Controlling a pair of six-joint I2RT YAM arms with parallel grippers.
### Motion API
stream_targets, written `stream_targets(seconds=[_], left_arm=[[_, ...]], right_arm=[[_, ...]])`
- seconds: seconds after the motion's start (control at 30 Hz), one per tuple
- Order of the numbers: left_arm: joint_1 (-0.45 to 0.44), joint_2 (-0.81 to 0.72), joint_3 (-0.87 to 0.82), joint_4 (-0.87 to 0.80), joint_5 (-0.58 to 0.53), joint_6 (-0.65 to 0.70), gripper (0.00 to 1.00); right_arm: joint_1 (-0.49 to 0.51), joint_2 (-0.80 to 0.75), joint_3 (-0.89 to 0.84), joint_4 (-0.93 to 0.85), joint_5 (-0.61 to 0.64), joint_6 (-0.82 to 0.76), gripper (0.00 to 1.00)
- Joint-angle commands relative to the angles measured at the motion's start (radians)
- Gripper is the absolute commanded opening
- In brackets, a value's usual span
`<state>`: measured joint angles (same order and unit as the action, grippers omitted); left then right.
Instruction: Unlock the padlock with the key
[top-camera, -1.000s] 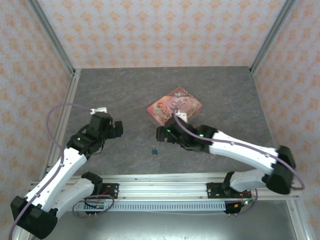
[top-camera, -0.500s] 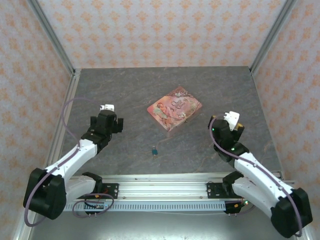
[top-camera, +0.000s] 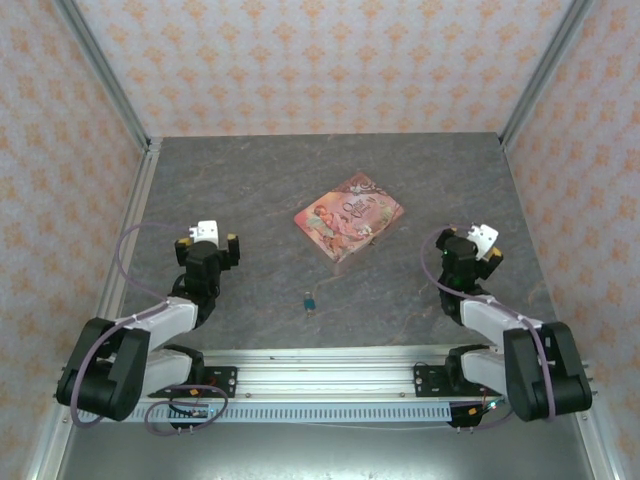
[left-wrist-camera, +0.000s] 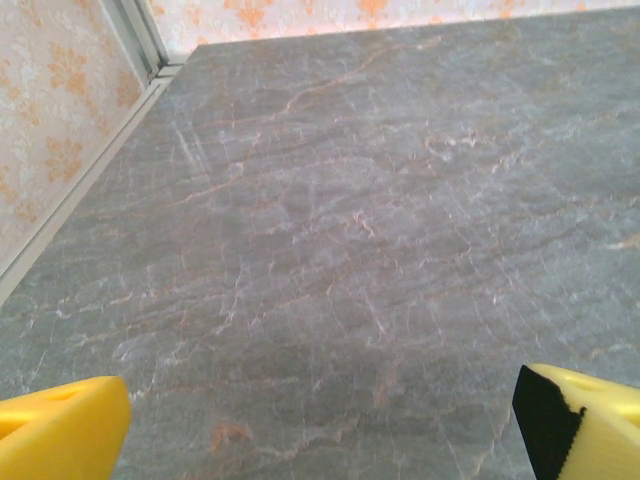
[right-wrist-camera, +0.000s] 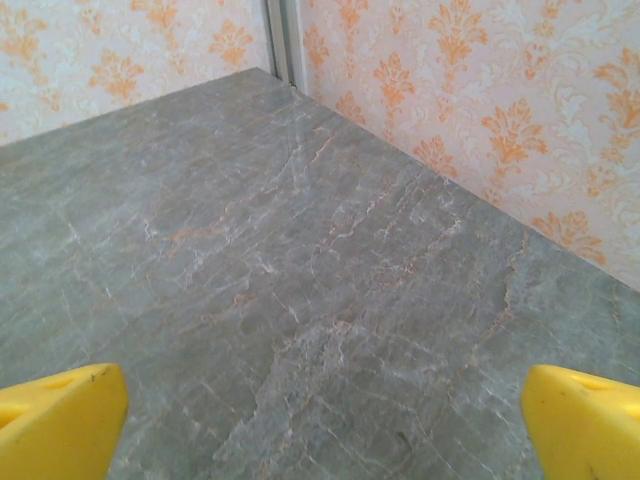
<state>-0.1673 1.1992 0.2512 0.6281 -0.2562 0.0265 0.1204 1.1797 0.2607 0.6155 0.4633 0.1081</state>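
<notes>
- Two tools seen from above: left tool (top-camera: 205, 245) and right tool (top-camera: 468, 250), each folded close to its own base, well apart from each other and from everything on the bench (top-camera: 250, 180).
- Same view: padlock (top-camera: 310, 300) loose on the bench near the front edge, between the two arms and nearer the bases than the pink tin (top-camera: 349, 215). Too small to judge the shackle. Cannot tell the key apart from it at this size; possibly lying against it or in it.
- Left wrist view: yellow fingertips (left-wrist-camera: 60, 430) at the lower corners, spread wide, bare bench between. Open and empty.
- Right wrist view: likewise, fingertips (right-wrist-camera: 585, 420) far apart, holding nothing, pointed toward the wall (right-wrist-camera: 480, 100).
- Likely trouble from here:
  - Approach starting blind, with neither wrist camera aimed at the padlock.
  - Tiny parts skidding across the smooth bench under an off-centre finger.
  - Wide fingers closing on padlock and key together instead of one.
  - Padlock twisting with the key if left unheld by the other tool.
  - Tin nudged on a reach from behind.
</notes>
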Motion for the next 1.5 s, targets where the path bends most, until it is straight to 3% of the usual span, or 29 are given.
stream_targets(seconds=[0.0, 0.13, 0.23, 0.3, 0.43, 0.5, 0.57, 0.63, 0.7, 1.3, 1.47], left_arm=[[0.033, 0.04, 0.0, 0.195, 0.043, 0.016, 1.0], [0.049, 0.14, 0.047, 0.208, 0.072, 0.03, 1.0], [0.049, 0.215, 0.1, 0.181, 0.112, 0.054, 1.0], [0.06, 0.254, 0.126, 0.166, 0.123, 0.047, 1.0], [0.103, 0.301, 0.167, 0.132, 0.164, 0.011, 1.0], [0.111, 0.3, 0.176, 0.115, 0.159, -0.002, 1.0], [0.111, 0.301, 0.175, 0.116, 0.16, -0.003, 1.0], [0.111, 0.3, 0.175, 0.115, 0.159, -0.003, 1.0], [0.111, 0.301, 0.175, 0.115, 0.159, -0.003, 1.0], [0.112, 0.301, 0.178, 0.111, 0.161, -0.003, 1.0], [0.112, 0.3, 0.178, 0.111, 0.161, -0.003, 1.0]], right_arm=[[-0.038, 0.031, -0.015, 0.154, -0.053, -0.005, 1.0], [-0.094, 0.126, -0.027, 0.304, -0.133, -0.021, 1.0], [-0.097, 0.214, 0.003, 0.335, -0.163, -0.036, 1.0], [-0.097, 0.211, 0.034, 0.261, -0.22, -0.054, 1.0], [-0.097, 0.355, 0.059, 0.385, -0.276, -0.091, 1.0], [-0.097, 0.325, 0.12, 0.205, -0.308, -0.095, 1.0], [-0.096, 0.355, 0.114, 0.271, -0.306, -0.105, 1.0], [-0.095, 0.328, 0.134, 0.182, -0.307, -0.1, 0.99], [-0.093, 0.344, 0.121, 0.237, -0.309, -0.107, 1.0], [-0.084, 0.342, 0.144, 0.19, -0.321, -0.126, 0.99], [-0.079, 0.347, 0.158, 0.167, -0.387, -0.156, 0.99]])
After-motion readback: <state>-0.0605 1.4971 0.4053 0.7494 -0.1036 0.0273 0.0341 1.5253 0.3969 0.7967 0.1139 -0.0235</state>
